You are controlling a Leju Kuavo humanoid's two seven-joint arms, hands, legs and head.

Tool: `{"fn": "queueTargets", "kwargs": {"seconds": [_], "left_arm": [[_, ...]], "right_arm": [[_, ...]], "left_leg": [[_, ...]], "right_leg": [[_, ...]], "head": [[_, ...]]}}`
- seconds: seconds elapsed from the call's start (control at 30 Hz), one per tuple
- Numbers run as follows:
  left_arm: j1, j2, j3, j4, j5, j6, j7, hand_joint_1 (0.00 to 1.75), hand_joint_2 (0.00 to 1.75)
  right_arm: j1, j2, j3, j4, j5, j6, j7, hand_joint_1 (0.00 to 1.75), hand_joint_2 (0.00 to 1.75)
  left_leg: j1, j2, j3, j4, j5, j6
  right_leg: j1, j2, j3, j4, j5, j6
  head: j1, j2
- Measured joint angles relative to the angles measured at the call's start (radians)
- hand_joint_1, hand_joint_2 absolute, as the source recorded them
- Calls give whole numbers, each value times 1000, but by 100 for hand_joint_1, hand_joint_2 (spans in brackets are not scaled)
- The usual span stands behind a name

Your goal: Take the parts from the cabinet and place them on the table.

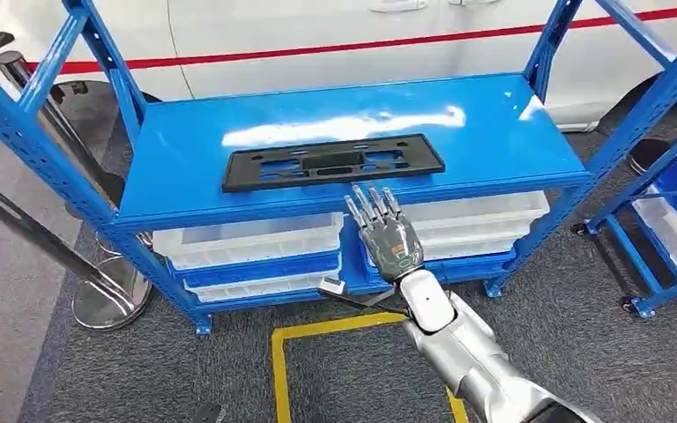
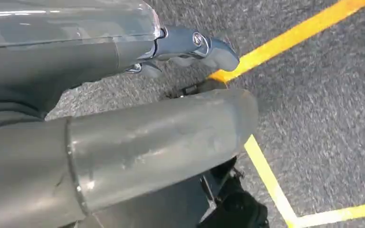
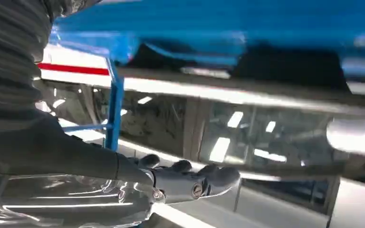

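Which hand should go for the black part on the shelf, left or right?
Right. The right hand is raised, open, just before the shelf edge below the black part; the left hand hangs low over the floor.

- One part [image 1: 333, 163] is seen in the head view: a long, flat, black plastic plate, rectangular in outline, with several cut-out slots along its length and a raised block at its middle.
- The part is laid flat on the top shelf of the blue cabinet [image 1: 511, 141], near the front edge, with its long side parallel to that edge.
- The part is held by nothing.
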Motion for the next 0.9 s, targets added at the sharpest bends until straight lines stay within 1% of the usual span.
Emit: {"fn": "queueTargets", "kwargs": {"seconds": [0.03, 0.07, 0.1, 0.13, 0.17, 0.2, 0.23, 0.27, 0.3, 0.33, 0.43, 0.47, 0.5, 0.53, 0.57, 0.6, 0.63, 0.67, 0.7, 0.73, 0.77, 0.8, 0.83, 0.87, 0.9], "left_arm": [[-1, 0, 0, 0, 2, 0, -4, 0, 0], [-1, 0, 0, 0, 2, 0, -6, 0, 0], [-1, 0, 0, 0, 2, 0, -7, 0, 0], [0, 0, 0, 0, 2, 0, -8, 0, 0], [2, 0, 0, 0, 2, -1, -9, 0, 0], [3, 1, 0, 0, 2, -1, -11, 0, 0], [2, 2, 0, 0, 2, -1, -13, 0, 0], [1, 3, 0, 0, 2, -1, -16, 0, 0], [1, 5, 0, 0, 2, -1, -17, 0, 0], [-1, 5, 0, 0, 2, -1, -20, 0, 0], [1, 7, 0, 0, -1, 0, -22, 0, 0], [1, 7, 1, 0, -2, 0, -23, 0, 0], [0, 7, 1, 0, -3, 0, -24, 0, 0], [-2, 7, 1, 0, -3, 0, -24, 0, 0], [-4, 7, 1, 0, -3, 0, -24, 0, 0], [-3, 7, 1, 0, -4, 0, -24, 0, 0], [-3, 7, 1, 0, -6, 1, -25, 0, 0], [-2, 7, 1, 0, -6, 3, -27, 0, 0], [-1, 7, 1, 0, -7, 3, -27, 0, 0], [-1, 7, 1, 0, -8, 4, -27, 0, 0], [-1, 6, 1, 0, -9, 6, -27, 0, 0], [-1, 6, 1, 0, -10, 6, -27, 0, 0], [-1, 6, 1, 0, -12, 8, -27, 0, 0], [-2, 6, 1, 0, -13, 9, -27, 0, 0], [-3, 6, 1, 0, -13, 11, -28, 0, 0]], "right_arm": [[-7, 1, 0, 23, 0, 0, -7, 0, 175], [-10, 2, 0, 48, -2, 0, -12, 0, 175], [-10, 2, 0, 69, -3, 0, -16, 0, 175], [-9, 2, 0, 88, -4, 0, -19, 0, 175], [-9, 2, 0, 101, -6, 0, -24, 0, 175], [-9, 2, 0, 112, -10, 0, -28, 0, 175], [-9, 2, -2, 118, -12, 0, -29, 0, 175], [-10, 3, -7, 123, -14, 0, -31, 0, 175], [-11, 4, -12, 128, -15, 0, -32, 0, 175], [-13, 4, -17, 132, -16, 0, -35, 0, 175], [-14, 6, -33, 141, -17, -1, -40, 0, 175], [-15, 6, -43, 142, -14, -1, -40, 0, 175], [-15, 6, -52, 142, -14, -1, -40, 0, 175], [-18, 6, -57, 143, -14, -1, -40, 0, 175], [-18, 6, -60, 144, -14, -1, -40, 0, 175], [-16, 6, -64, 146, -14, -1, -42, 0, 175], [-12, 6, -69, 148, -13, -1, -45, 0, 175], [-6, 6, -78, 148, -12, -1, -48, 0, 175], [-1, 6, -88, 143, -12, -1, -50, 0, 175], [7, 6, -104, 127, -12, -1, -56, 0, 175], [13, 7, -121, 107, -12, -2, -61, 0, 175], [16, 10, -139, 87, -11, -2, -65, 0, 175], [18, 13, -164, 67, -10, -2, -71, 0, 175], [23, 20, -185, 49, -9, -2, -79, 0, 175], [31, 22, -201, 37, -8, -2, -83, 0, 175]], "left_leg": [[1, 0, -23, 54, -33, -2], [3, 0, -60, 136, -73, -5], [4, 0, -97, 212, -103, -8], [4, 1, -125, 268, -116, -11], [4, 1, -131, 275, -105, -12], [4, 1, -116, 239, -74, -11], [4, 1, -81, 163, -28, -9], [4, 1, -38, 73, 17, -5], [3, 1, -5, -8, 31, 3], [-3, 0, 9, -24, 24, 5], [-7, -2, 5, -21, 27, 13], [1, -1, 10, -32, 33, 23], [3, -1, 13, -39, 38, 28], [3, 0, 13, -40, 38, 34], [3, 0, 13, -40, 38, 35], [3, 1, 13, -40, 35, 38], [3, 1, 13, -39, 35, 39], [3, 1, 13, -38, 34, 39], [4, 0, 14, -36, 32, 38], [4, -1, 15, -33, 30, 35], [4, -2, 17, -31, 26, 33], [4, -2, 19, -28, 23, 28], [-2, -1, 16, -27, 20, 22], [-3, -1, 15, -24, 18, 18], [-3, -1, 17, -26, 17, 13]], "right_leg": [[0, -1, 0, 0, 0, -7], [1, -2, 0, 1, 0, -8], [2, -4, 0, 1, -1, -9], [3, -4, 0, 2, -2, -10], [3, -4, 0, 2, -2, -10], [3, -3, 0, 4, -3, -10], [3, -2, 1, 6, -4, -9], [3, -1, 3, 9, -7, -6], [3, 0, 3, 11, -10, -3], [10, 0, -1, 15, -11, 2], [4, -1, -1, 9, -6, 15], [9, 0, 0, 10, -10, 24], [4, 0, -4, 27, -22, 28], [3, -1, -25, 69, -52, 31], [2, -1, -60, 144, -92, 34], [1, -1, -98, 221, -124, 37], [-1, -1, -133, 287, -142, 40], [-3, -1, -148, 310, -135, 41], [-5, -1, -138, 284, -108, 42], [-7, -2, -107, 217, -64, 41], [-7, -2, -65, 131, -21, 38], [-7, -3, -24, 48, 11, 35], [1, -3, -14, 24, -11, 33], [-3, -2, -14, 18, -4, 27], [0, -1, -14, 18, -6, 23]], "head": [[0, 0], [0, 0], [0, 0], [0, 0], [0, 0], [0, 0], [0, 0], [0, 0], [0, 0], [0, 0], [0, 0], [0, 0], [0, 0], [0, 0], [0, 0], [0, 0], [0, 0], [0, 0], [0, 0], [0, 0], [0, 0], [0, 0], [0, 0], [-1, 0], [0, 0]]}}
